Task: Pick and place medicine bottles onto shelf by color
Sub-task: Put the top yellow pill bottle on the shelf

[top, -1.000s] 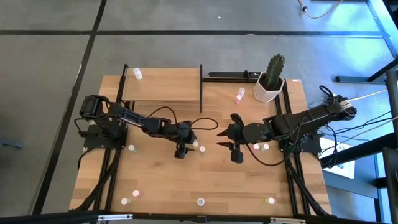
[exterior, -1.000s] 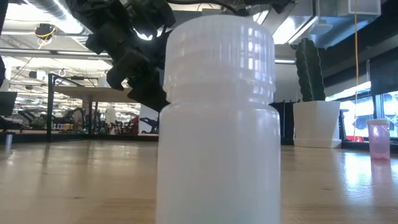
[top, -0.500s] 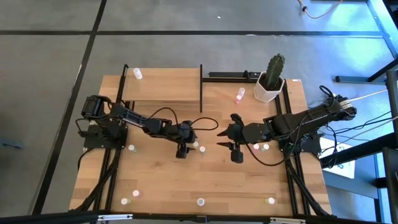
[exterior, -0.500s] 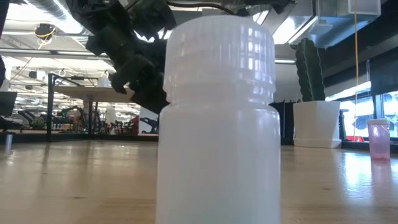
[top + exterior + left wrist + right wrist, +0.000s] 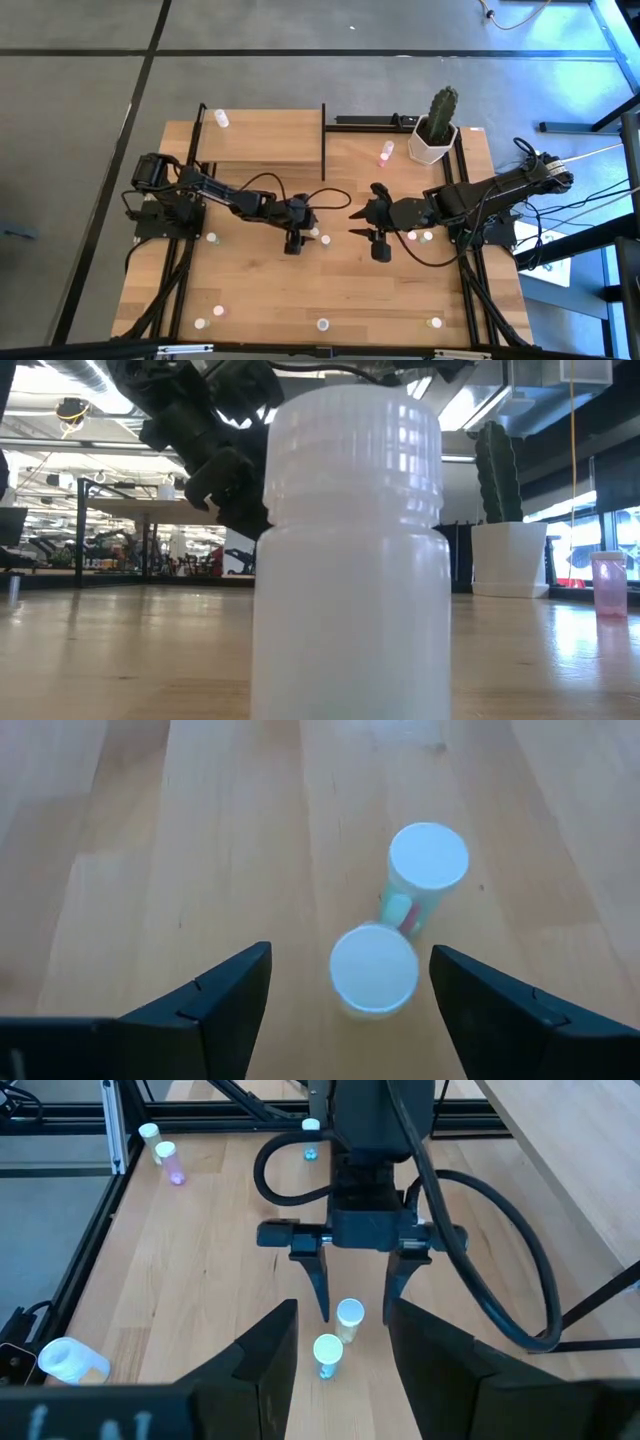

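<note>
Wooden surface (image 5: 270, 290) is carrying scattered bottles; the shelf (image 5: 262, 136) at eleven o'clock is holding only one. Near centre, the left gripper (image 5: 291, 240) is hanging open and empty, straddling the nearer of two white-capped bottles (image 5: 374, 970), so a pick seems underway. Next it needs lowering and closing without bumping the neighbour (image 5: 427, 860). At three o'clock, the right gripper (image 5: 377, 240) is waiting, open and empty.

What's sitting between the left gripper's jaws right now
A white-capped bottle stands between the open jaws of the left gripper, untouched; the left wrist view shows it.
</note>
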`<state>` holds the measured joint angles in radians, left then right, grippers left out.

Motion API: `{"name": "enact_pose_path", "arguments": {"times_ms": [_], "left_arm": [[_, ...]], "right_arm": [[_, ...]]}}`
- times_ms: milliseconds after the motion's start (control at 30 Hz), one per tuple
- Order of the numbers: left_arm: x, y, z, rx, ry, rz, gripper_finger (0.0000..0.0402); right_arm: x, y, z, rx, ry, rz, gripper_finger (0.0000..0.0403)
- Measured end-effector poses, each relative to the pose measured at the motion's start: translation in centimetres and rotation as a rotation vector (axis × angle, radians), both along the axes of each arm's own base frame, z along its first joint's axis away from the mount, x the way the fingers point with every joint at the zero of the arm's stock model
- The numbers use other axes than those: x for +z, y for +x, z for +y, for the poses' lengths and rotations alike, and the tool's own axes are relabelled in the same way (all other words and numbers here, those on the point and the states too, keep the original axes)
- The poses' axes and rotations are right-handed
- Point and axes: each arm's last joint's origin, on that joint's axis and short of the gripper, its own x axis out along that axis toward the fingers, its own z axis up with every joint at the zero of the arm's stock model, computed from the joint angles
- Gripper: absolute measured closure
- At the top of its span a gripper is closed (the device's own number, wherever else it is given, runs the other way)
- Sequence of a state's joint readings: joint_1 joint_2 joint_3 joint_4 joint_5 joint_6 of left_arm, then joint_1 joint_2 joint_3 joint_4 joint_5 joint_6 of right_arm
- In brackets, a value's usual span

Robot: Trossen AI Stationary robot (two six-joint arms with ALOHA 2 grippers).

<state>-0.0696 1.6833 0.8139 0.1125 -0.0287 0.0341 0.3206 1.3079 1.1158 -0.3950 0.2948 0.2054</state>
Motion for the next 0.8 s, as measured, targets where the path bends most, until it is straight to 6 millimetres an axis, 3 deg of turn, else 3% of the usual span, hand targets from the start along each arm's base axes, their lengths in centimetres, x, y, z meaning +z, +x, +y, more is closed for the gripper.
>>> {"name": "enact_pose_path", "arguments": {"times_ms": [800], "left_arm": [[0.01, -0.01, -0.29, -0.01, -0.001, -0.001, 0.0254]], "right_arm": [[0.01, 0.0, 0.01, 0.001, -0.001, 0.0, 0.0242]]}}
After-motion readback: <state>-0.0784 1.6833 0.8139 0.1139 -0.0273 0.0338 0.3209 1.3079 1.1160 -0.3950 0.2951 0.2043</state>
